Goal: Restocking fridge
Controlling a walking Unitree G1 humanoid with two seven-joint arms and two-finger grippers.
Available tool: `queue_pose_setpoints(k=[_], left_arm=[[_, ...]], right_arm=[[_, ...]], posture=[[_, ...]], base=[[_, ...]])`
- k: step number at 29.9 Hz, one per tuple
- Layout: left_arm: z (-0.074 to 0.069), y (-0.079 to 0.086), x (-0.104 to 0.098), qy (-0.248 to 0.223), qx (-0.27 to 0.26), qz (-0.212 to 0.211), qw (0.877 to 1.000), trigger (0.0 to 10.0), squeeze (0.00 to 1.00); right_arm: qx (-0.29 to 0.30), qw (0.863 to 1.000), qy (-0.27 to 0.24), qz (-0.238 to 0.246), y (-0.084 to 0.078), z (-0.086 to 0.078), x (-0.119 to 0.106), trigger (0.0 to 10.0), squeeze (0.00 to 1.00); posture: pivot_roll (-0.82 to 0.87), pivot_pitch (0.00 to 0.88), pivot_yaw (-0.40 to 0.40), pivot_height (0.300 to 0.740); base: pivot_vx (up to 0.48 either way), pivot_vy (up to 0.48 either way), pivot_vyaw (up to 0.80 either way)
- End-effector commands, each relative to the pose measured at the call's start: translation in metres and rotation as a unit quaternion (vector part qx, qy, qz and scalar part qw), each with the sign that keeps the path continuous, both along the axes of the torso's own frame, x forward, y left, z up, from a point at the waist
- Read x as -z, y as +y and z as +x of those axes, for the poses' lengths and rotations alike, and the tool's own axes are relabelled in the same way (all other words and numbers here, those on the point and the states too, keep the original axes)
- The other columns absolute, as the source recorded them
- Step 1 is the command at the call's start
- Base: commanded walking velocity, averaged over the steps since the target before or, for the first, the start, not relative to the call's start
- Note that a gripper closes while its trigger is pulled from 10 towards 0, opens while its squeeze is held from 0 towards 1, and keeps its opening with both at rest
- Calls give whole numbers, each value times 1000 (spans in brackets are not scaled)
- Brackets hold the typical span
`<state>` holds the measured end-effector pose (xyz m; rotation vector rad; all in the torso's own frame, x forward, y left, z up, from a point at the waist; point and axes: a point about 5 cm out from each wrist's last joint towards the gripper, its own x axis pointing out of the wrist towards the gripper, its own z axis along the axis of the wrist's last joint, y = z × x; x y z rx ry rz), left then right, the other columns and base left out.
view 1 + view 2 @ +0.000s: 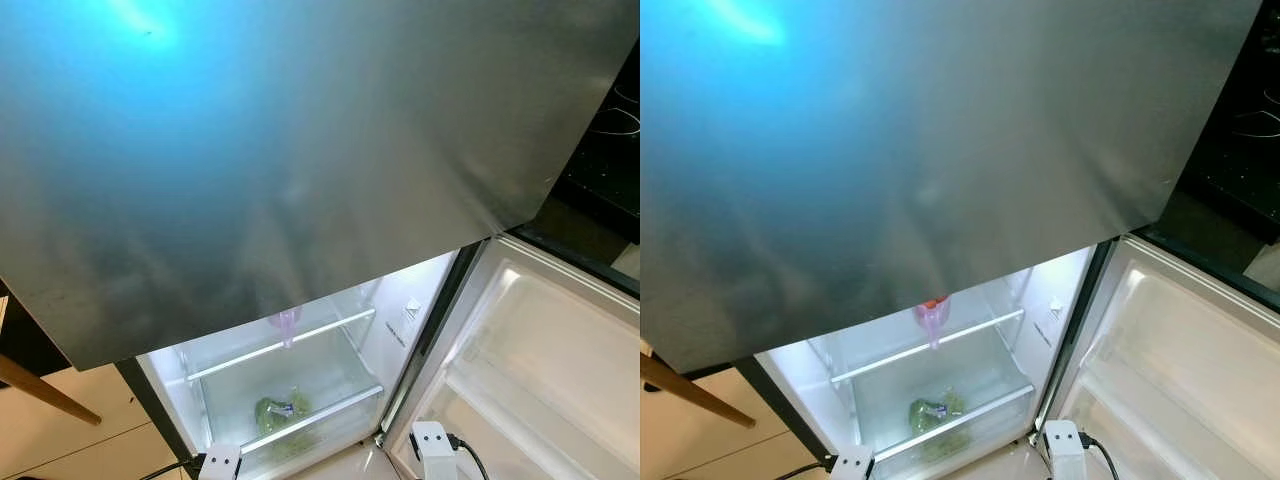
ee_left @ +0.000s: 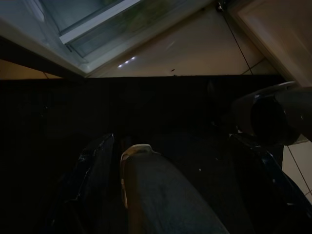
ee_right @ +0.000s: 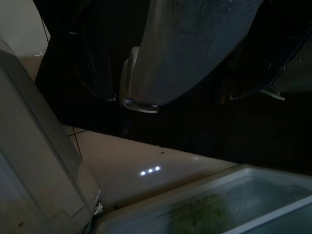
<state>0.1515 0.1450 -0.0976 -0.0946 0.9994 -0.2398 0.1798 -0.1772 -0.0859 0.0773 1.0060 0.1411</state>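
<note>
From the head I see the fridge [image 1: 300, 200] open, greens [image 1: 283, 410] in its lower drawer [image 1: 310, 415]. Left wrist: left gripper [image 2: 170, 161] dim, grip unreadable. Right wrist: right gripper [image 3: 190, 92] likewise.

Pale tiled floor [image 1: 70, 425] at lower left, a wooden leg [image 1: 45, 390] slanting across it; black cooktop [image 1: 615, 140] at right edge

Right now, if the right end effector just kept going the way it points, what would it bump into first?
Probably the dark surface just ahead, before the lit fridge drawer holding something green; depth is hard to judge in this dark view.
</note>
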Motion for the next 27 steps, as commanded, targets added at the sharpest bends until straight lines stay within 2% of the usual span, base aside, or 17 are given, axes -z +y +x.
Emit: queue_pose_setpoints(k=[1, 27], left_arm=[[-6, -7, 2, 11, 6, -9, 1000, 10000, 0], [-7, -8, 3, 17, 7, -15, 1000, 10000, 0]], right_arm=[[7, 1000, 14, -1, -3, -7, 3, 10000, 0], [-2, 1000, 11, 3, -2, -8, 3, 10000, 0]], posture=[[-30, 50, -41, 740], [-34, 50, -40, 740]], base=[[0, 0, 0], [0, 0, 0]])
